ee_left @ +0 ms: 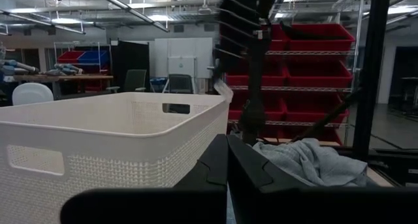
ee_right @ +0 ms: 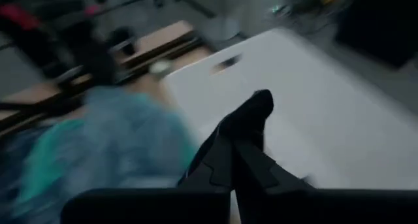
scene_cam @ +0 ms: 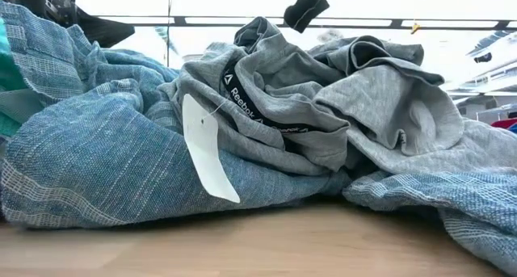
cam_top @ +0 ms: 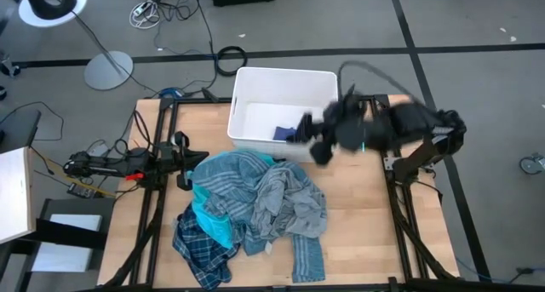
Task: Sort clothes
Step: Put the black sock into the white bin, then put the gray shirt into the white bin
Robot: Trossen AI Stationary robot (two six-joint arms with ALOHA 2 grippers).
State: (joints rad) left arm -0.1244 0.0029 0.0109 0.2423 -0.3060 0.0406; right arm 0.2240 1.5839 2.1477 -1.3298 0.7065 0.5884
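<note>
The left gripper (cam_top: 180, 162) waits at the left edge of the worktop (cam_top: 366, 215), jaws together, just left of the heap of clothes (cam_top: 251, 203). Right of it, the right gripper (cam_top: 313, 139) hangs over the near wall of the white bin (cam_top: 255, 83), jaws clamped on a dark sock (ee_right: 251, 116); the bin lies under and to the far side of it, so I judge a drop comes next.

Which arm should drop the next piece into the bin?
Right. The right gripper is shut on a dark garment above the white bin; the left gripper waits at the heap's edge.
</note>
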